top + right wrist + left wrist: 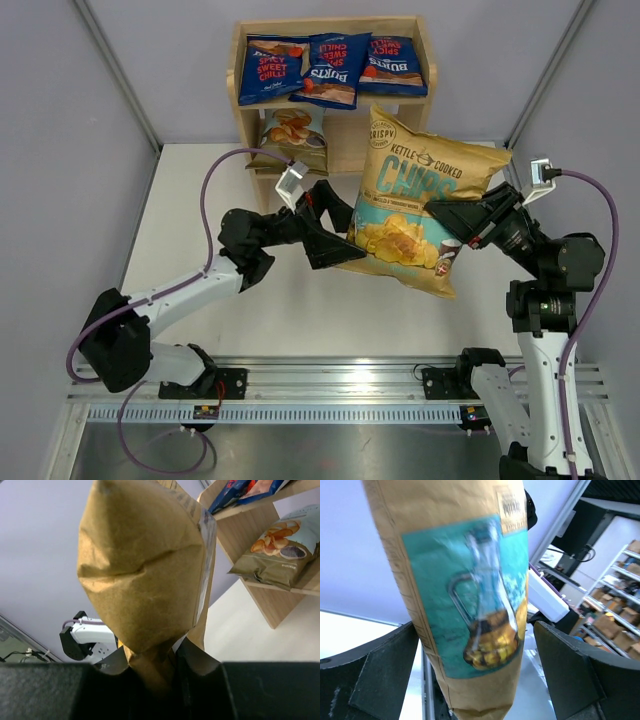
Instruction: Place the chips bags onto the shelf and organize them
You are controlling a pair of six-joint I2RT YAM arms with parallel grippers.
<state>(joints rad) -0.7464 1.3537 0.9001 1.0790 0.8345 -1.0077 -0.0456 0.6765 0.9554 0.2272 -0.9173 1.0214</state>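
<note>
Above the table (pixel 290 310), short of the shelf (pixel 348 135), tan bag (pixel 425 200) hangs pinched in right gripper (pixel 455 232), left gripper (pixel 338 228) spread wide, apparently clear; three blue bags (pixel 330 68) shelved on top, fourth bag (pixel 292 130) below, this one left.

I see the tan bag (pixel 470 580) upright at the centre of the view, between the two dark fingers (pixel 375 675) of the left tool (pixel 475 627). The jaws stand wide apart. The bag is just beside the finger at the left of the view, and a clear gap separates it from the other. A teal panel on the bag shows a glass cruet. Behind are a pale wall (pixel 350 555), a strip of white surface (pixel 350 630), a white housing (pixel 547 600) and blurred storage racks (pixel 620 610).
</note>
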